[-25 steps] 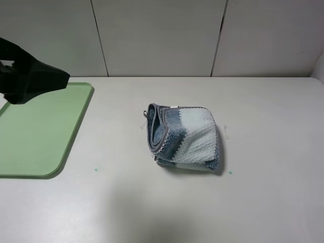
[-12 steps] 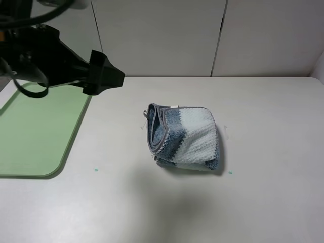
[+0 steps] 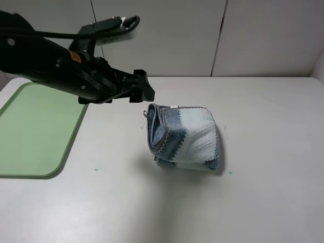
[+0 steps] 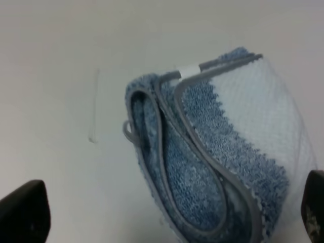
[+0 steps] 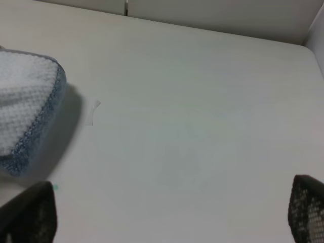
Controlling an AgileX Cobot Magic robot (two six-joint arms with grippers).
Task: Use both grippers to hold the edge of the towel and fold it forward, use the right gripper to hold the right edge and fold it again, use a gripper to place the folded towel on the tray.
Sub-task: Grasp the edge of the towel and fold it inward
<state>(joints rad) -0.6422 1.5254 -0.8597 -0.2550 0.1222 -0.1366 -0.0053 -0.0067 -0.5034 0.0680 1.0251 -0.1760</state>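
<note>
L tool (image 3: 143,92) spread wide, empty, above towel (image 3: 185,136); you pinch top layer only, fold unrolls w/ lift.

Even, soft overhead light; wrist views blurry, faint shadow beneath the towel (image 3: 185,136).

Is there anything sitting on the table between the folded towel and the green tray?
Nothing visible does. The table between the towel and the tray holds only a tiny green speck. The left pincer hangs above that stretch, near the towel's folded edge, not resting on it.
</note>
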